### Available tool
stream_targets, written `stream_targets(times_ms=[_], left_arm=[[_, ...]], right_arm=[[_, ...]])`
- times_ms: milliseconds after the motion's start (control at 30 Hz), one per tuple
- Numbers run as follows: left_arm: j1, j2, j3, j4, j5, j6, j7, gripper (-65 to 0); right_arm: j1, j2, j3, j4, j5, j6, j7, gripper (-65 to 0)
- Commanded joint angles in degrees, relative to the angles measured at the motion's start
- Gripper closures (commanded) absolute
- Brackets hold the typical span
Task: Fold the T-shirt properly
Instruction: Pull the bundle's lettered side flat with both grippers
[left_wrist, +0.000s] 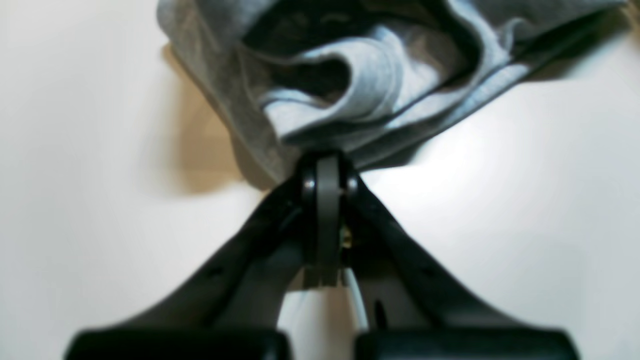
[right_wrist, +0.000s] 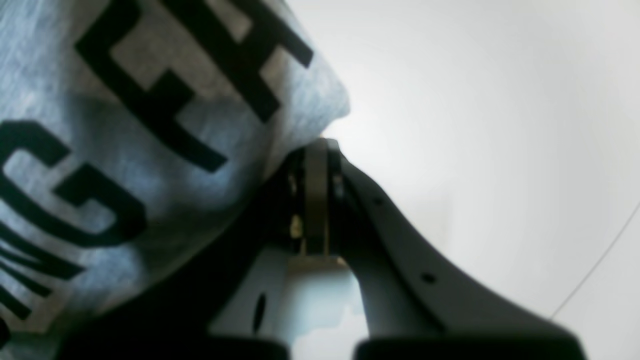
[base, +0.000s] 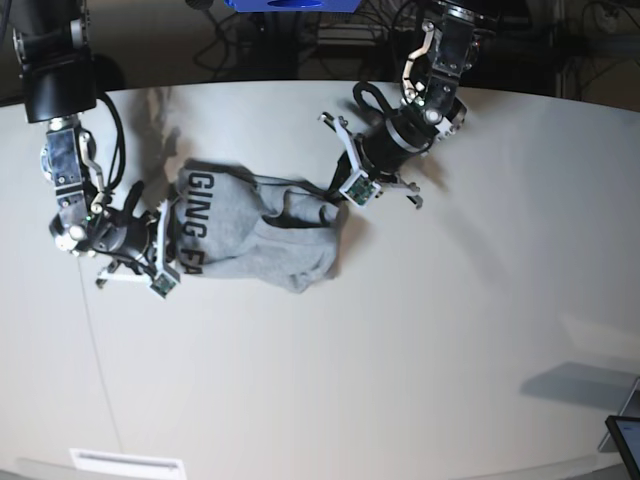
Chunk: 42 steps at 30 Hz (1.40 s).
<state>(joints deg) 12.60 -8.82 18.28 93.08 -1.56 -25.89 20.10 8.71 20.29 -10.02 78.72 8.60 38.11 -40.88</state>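
The T-shirt (base: 255, 235) is heather grey and lies bunched in the middle left of the white table (base: 420, 330), with black block letters showing at its left end. In the base view my right gripper (base: 170, 238) is at that left end. The right wrist view shows it (right_wrist: 320, 147) shut on an edge of the lettered cloth (right_wrist: 125, 150). My left gripper (base: 337, 203) is at the shirt's right end. In the left wrist view it (left_wrist: 327, 162) is shut on a rumpled fold of the plain grey fabric (left_wrist: 350, 75), which hangs in loose layers beyond the tips.
Cables and a blue object (base: 290, 5) lie beyond the table's far edge. A dark screen corner (base: 625, 437) sits at the near right, and a white label (base: 125, 463) at the near left edge. A thin line (right_wrist: 595, 265) crosses the table surface in the right wrist view.
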Motion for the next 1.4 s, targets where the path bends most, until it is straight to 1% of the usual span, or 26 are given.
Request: stream_targets(times_ms=[0,100,267,467,567,667,933,1000,1067,1267,1367], left_arm=[[-1.04,-0.02,-0.13,-0.37,-0.24,0.18,-0.89,0.0],[-3.77,0.16,0.49,-4.51,-0.24,0.09,-0.98,0.0],[-8.25,0.07,4.62,-8.29,-0.24,0.09,-1.06,0.0],[-13.0,0.25,6.73,-11.54,-0.24,0.18,-0.98,0.0],[-14.67,0.25,6.73,-13.39,-0.24,0.18,-0.98,0.0],[-16.6,0.25,6.73,-15.58,-0.24,0.18,-0.98,0.0],[-21.88,0.25,6.82,-20.33,-0.24,0.09,-0.98,0.0],[-23.46,0.34,6.82,-21.83,-0.24,0.09,-1.06,0.0],[-24.86,0.34,7.34,-23.06,-0.24,0.09,-1.15,0.0],[-29.7,0.42,12.18,-27.01,-0.33,0.09,-1.24,0.0],[-32.16,1.65,12.71,-29.83,-0.33,0.09,-1.33,0.0]], right_arm=[[-0.93,0.41,-0.22,0.1,-0.56,1.41,-2.76,0.0],[-2.69,0.41,-0.22,0.18,-0.56,1.41,-2.76,0.0],[-6.2,0.41,0.13,0.36,-0.56,1.32,-2.76,0.0],[-11.48,0.41,0.31,5.63,-0.56,0.97,-2.76,0.0],[-14.2,0.23,0.31,9.15,-0.56,0.88,-2.94,0.0],[-15.7,0.15,0.4,11.7,-0.56,0.88,-4.96,0.0],[-19.13,-0.12,0.4,15.39,-0.56,0.88,-6.37,0.0],[-20.27,-1.26,0.4,16.18,-0.56,0.79,-6.37,0.0],[-20.97,-1.7,0.48,16.53,-0.56,0.79,-6.81,0.0],[-23.26,-4.16,0.31,17.94,-0.56,0.79,-7.07,0.0],[-24.14,-5.22,0.22,19.79,-0.56,0.79,-7.25,0.0]])
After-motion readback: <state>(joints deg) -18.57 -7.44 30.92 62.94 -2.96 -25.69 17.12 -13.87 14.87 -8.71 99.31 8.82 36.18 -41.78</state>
